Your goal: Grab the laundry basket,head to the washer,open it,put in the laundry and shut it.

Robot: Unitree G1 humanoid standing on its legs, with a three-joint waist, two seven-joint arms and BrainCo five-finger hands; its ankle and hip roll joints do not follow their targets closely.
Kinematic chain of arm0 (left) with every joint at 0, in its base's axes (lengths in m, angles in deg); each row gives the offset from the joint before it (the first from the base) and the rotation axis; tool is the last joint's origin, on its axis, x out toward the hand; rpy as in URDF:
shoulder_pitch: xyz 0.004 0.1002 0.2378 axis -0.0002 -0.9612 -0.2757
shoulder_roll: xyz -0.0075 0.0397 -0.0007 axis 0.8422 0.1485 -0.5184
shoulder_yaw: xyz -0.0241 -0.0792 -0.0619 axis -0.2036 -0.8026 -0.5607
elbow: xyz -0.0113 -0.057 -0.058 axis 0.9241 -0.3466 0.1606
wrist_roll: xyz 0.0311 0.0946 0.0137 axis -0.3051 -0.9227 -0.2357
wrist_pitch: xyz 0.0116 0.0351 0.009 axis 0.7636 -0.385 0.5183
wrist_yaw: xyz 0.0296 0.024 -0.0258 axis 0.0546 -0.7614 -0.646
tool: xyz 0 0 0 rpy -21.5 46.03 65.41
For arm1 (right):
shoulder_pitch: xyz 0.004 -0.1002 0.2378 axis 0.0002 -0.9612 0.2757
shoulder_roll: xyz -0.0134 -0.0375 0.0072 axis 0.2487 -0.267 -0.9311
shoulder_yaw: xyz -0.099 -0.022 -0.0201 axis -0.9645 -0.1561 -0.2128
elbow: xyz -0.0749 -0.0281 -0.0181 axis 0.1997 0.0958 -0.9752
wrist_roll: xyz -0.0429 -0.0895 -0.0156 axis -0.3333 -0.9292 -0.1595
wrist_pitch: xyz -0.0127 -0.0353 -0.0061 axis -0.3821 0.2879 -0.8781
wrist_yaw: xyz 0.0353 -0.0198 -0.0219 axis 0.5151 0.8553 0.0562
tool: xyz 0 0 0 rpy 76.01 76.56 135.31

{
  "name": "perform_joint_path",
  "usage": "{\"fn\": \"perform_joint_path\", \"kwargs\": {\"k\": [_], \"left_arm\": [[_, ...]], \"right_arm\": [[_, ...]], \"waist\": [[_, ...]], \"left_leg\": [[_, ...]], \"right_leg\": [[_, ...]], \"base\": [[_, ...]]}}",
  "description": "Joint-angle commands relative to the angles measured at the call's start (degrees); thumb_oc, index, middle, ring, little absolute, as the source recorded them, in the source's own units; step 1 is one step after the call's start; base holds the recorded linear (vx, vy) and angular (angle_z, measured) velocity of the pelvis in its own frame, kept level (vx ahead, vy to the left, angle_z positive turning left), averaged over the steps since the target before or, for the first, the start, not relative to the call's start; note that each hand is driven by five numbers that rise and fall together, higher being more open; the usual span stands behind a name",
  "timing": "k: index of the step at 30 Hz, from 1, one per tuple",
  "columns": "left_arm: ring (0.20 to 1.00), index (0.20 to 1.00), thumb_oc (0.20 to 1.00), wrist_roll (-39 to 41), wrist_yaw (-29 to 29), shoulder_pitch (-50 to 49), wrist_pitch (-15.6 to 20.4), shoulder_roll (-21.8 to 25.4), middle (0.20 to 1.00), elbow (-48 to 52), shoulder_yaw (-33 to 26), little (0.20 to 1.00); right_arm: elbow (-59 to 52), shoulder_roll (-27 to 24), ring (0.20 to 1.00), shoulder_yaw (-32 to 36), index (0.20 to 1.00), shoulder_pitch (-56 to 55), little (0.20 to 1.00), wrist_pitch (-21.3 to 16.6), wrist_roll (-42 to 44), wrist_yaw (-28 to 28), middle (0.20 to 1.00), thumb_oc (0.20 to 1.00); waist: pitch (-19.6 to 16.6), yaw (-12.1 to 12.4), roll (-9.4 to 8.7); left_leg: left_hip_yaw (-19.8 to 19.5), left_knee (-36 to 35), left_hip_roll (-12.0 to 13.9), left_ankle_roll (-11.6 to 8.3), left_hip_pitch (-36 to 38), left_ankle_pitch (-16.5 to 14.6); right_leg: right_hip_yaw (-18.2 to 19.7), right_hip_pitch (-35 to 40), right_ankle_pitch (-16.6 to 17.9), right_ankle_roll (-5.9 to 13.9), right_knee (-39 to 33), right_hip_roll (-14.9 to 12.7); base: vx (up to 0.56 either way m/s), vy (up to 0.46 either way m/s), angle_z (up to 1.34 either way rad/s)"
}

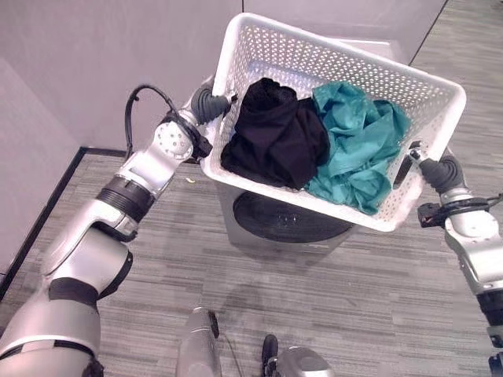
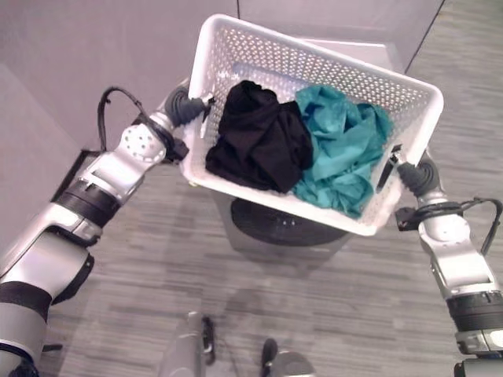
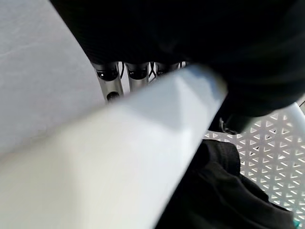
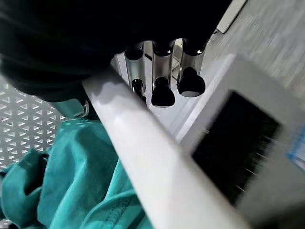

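Note:
I hold a white perforated laundry basket (image 1: 275,49) in the air between both hands, tipped toward me. A black garment (image 1: 275,135) lies in its left half and a teal garment (image 1: 360,149) in its right half. My left hand (image 1: 211,102) grips the left rim, its fingers (image 3: 110,82) curled over the rim (image 3: 119,157). At the right end my right hand (image 1: 440,171) does the same, with its fingers (image 4: 163,90) hooked over the edge (image 4: 157,176). The grey washer (image 1: 236,224) stands right below the basket, its dark round door (image 1: 283,220) shut.
A grey wall (image 1: 78,71) runs along the left, with a black baseboard (image 1: 39,220) where it meets the grey carpet floor (image 1: 354,298). The washer's dark control panel (image 4: 233,143) shows past my right hand.

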Motion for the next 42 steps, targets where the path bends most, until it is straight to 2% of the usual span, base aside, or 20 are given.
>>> {"fn": "perform_joint_path", "kwargs": {"k": [1,2,3,4,5,6,7,8,10,11,13,14,15,18,21,22,26,33,34,42], "left_arm": [[0.2,0.2,0.2,-0.6,-4.6,6.4,0.1,4.6,0.2,-6.3,-4.5,0.2],[0.2,0.2,0.2,-1.3,-4.5,7.0,-0.4,4.1,0.2,-6.8,-3.8,0.2],[0.2,0.2,0.2,-1.3,-4.5,7.0,-0.4,4.1,0.2,-7.0,-3.9,0.2],[0.2,0.2,0.2,-1.1,-4.4,6.5,0.0,4.5,0.2,-6.8,-4.2,0.2],[0.2,0.2,0.2,0.7,-3.3,6.2,0.0,4.9,0.2,-6.2,-3.1,0.2],[0.2,0.2,0.2,1.1,-3.3,6.5,-0.3,5.2,0.2,-6.2,-2.8,0.2],[0.2,0.2,0.2,1.1,-3.3,6.5,-0.3,5.2,0.2,-6.2,-2.8,0.2],[0.2,0.2,0.2,0.4,-3.4,6.7,-0.7,5.4,0.2,-6.3,-2.4,0.2],[0.2,0.2,0.2,-0.1,-3.3,6.5,-1.3,5.8,0.2,-7.3,-2.5,0.2],[0.2,0.2,0.2,0.1,-2.7,6.0,-1.6,6.0,0.2,-8.5,-2.1,0.2],[0.2,0.2,0.2,0.2,-2.2,6.3,-1.9,4.6,0.2,-9.6,-1.4,0.2],[0.2,0.2,0.2,0.2,-2.2,6.5,-1.8,4.4,0.2,-9.8,-1.3,0.2],[0.2,0.2,0.2,-0.2,-2.3,6.9,-1.7,3.0,0.2,-10.6,-1.0,0.2],[0.2,0.2,0.2,-1.7,-2.5,7.2,-1.7,1.5,0.2,-11.7,-0.8,0.2],[0.2,0.2,0.2,-2.1,-2.4,6.6,-1.8,0.8,0.2,-12.4,-1.0,0.2],[0.2,0.2,0.2,-2.2,-2.4,6.2,-1.9,0.5,0.2,-12.2,-1.1,0.2],[0.2,0.2,0.2,-2.3,-2.1,4.4,-2.1,-0.1,0.2,-12.2,-2.3,0.2],[0.2,0.2,0.2,-1.8,-1.7,4.2,-2.3,-0.8,0.2,-13.3,-2.3,0.2],[0.2,0.2,0.2,-1.7,-1.4,4.1,-2.6,-0.9,0.2,-13.6,-2.0,0.2],[0.2,0.2,0.2,-1.3,0.4,4.3,-3.3,-2.1,0.2,-15.3,-0.5,0.2]], "right_arm": [[1.7,-8.3,0.2,4.7,0.2,2.8,0.2,-5.7,3.3,0.5,0.2,0.2],[4.4,-9.6,0.2,2.5,0.2,5.5,0.2,-5.4,2.7,0.6,0.2,0.2],[5.0,-9.7,0.2,1.6,0.2,6.4,0.2,-5.5,2.8,0.5,0.2,0.2],[7.0,-8.5,0.2,1.2,0.2,7.1,0.2,-5.6,2.4,-0.2,0.2,0.2],[9.6,-5.8,0.2,0.0,0.2,6.6,0.2,-4.8,2.2,0.7,0.2,0.2],[10.3,-4.8,0.2,-0.3,0.2,6.9,0.2,-4.1,1.8,1.2,0.2,0.2],[10.3,-4.8,0.2,-0.3,0.2,6.9,0.2,-4.1,1.8,1.2,0.2,0.2],[11.0,-3.7,0.2,-0.8,0.2,7.3,0.2,-3.6,0.9,1.4,0.2,0.2],[14.1,-1.7,0.2,-2.2,0.2,9.4,0.2,-2.9,0.5,2.1,0.2,0.2],[17.4,-0.9,0.2,-3.8,0.2,11.1,0.2,-2.3,0.2,2.6,0.2,0.2],[19.7,-1.2,0.2,-4.4,0.2,11.4,0.2,-1.5,0.0,3.5,0.2,0.2],[19.8,-1.3,0.2,-4.4,0.2,11.4,0.2,-1.5,0.0,3.5,0.2,0.2],[20.8,-2.1,0.2,-3.9,0.2,11.0,0.2,-1.3,0.1,3.8,0.2,0.2],[20.2,-3.1,0.2,-2.4,0.2,8.8,0.2,-0.8,-0.1,4.8,0.2,0.2],[19.9,-3.0,0.2,-2.0,0.2,8.1,0.2,-0.7,-0.4,4.9,0.2,0.2],[19.7,-3.0,0.2,-1.6,0.2,7.3,0.2,-0.5,-0.5,4.9,0.2,0.2],[18.1,-5.4,0.2,2.9,0.2,2.2,0.2,-0.2,-0.3,5.3,0.2,0.2],[19.3,-7.8,0.2,7.2,0.2,-2.3,0.2,0.1,0.2,5.6,0.2,0.2],[20.9,-8.8,0.2,8.8,0.2,-4.1,0.2,0.3,0.4,5.9,0.2,0.2],[26.8,-11.7,0.2,7.6,0.2,-5.3,0.2,1.3,1.1,8.4,0.2,0.2]], "waist": [[-6.4,2.0,-0.17],[-7.6,3.0,0.48],[-7.4,3.1,0.48],[-8.1,4.1,0.84],[-8.6,4.8,0.58],[-8.5,4.8,0.46],[-8.5,4.8,0.42],[-8.0,4.5,0.78],[-7.7,4.4,1.65],[-7.8,4.9,2.78],[-7.8,4.6,3.78],[-7.8,4.5,3.84],[-7.9,3.9,4.37],[-8.0,3.0,3.47],[-9.1,3.8,2.78],[-9.4,3.9,2.46],[-10.3,3.1,2.0],[-10.3,1.9,2.05],[-10.1,1.3,2.05],[-9.2,0.7,1.78]], "left_leg": [[6.6,2.3,-0.1,-0.41,4.8,-0.5],[8.6,-2.8,0.3,0.81,8.6,-3.0],[9.0,-3.8,0.0,1.03,9.4,-2.8],[6.8,-6.0,-1.6,1.95,10.9,-3.2],[3.4,-10.2,-4.6,3.7,14.2,-2.9],[3.8,-12.2,-5.1,4.42,16.7,-3.3],[3.9,-12.3,-5.1,4.42,16.8,-3.3],[4.4,-13.4,-4.8,5.18,18.8,-3.6],[5.6,-16.0,-4.8,6.44,22.5,-4.4],[5.3,-17.9,-4.6,6.67,25.0,-5.4],[4.5,-18.7,-4.0,6.28,25.8,-5.8],[4.2,-18.7,-4.0,6.22,25.9,-6.1],[4.0,-18.6,-3.6,6.3,25.3,-5.5],[3.8,-17.9,-3.9,6.01,25.4,-6.4],[4.6,-17.8,-3.8,5.31,25.7,-7.2],[5.4,-17.4,-3.6,5.2,25.2,-6.6],[4.8,-17.9,-2.2,3.6,24.8,-6.1],[4.0,-18.1,-0.8,1.96,24.3,-5.2],[3.5,-18.1,0.3,1.1,24.1,-4.6],[3.6,-16.5,3.4,-1.1,23.7,-2.9]], "right_leg": [[3.0,-1.1,-2.3,3.4,-1.6,-0.1],[3.2,-0.6,-3.5,4.18,-1.5,0.2],[3.5,-0.5,-3.5,4.35,-1.4,0.0],[3.8,-0.5,-3.7,4.81,-1.0,-0.2],[2.8,-1.7,-3.0,6.28,6.0,-0.3],[3.0,-2.6,-3.6,7.57,10.9,-0.4],[3.1,-2.6,-3.7,7.58,11.0,-0.5],[2.5,-4.9,-2.5,9.69,16.9,-1.3],[0.3,-8.7,-0.2,12.65,24.8,-5.4],[-2.4,-10.1,-0.5,12.28,25.4,-10.0],[-3.8,-10.5,-0.8,11.05,22.8,-13.4],[-3.9,-10.3,-0.9,11.15,22.6,-13.3],[-2.9,-11.0,2.6,10.75,18.5,-15.1],[2.0,-9.7,4.8,11.75,12.6,-14.6],[-0.1,-6.8,4.4,12.76,8.0,-14.8],[-1.4,-5.7,5.3,12.62,5.4,-14.4],[-1.6,-4.2,3.5,11.85,1.4,-11.6],[-2.5,-3.4,2.0,10.78,-0.2,-9.7],[-2.6,-3.4,0.9,9.93,-0.2,-8.4],[-3.3,-2.5,-0.2,8.05,-1.8,-5.8]], "base": [[0.31,0.136,0.2],[0.26,0.129,-0.05],[0.23,0.157,-0.23],[0.26,0.16,-0.46],[0.33,0.203,-0.33],[0.23,0.148,-0.31],[0.15,0.113,-0.17],[0.13,0.112,-0.36],[0.21,0.164,-0.25],[0.21,0.115,-0.21],[0.14,0.023,-0.22],[0.06,-0.043,0.06],[0.05,-0.064,0.31],[0.08,-0.099,0.26],[0.1,-0.108,0.01],[0.1,-0.214,-0.15],[0.07,-0.177,0.09],[0.03,-0.116,0.08],[0.04,-0.207,0.16],[0.01,-0.172,0.13]]}}
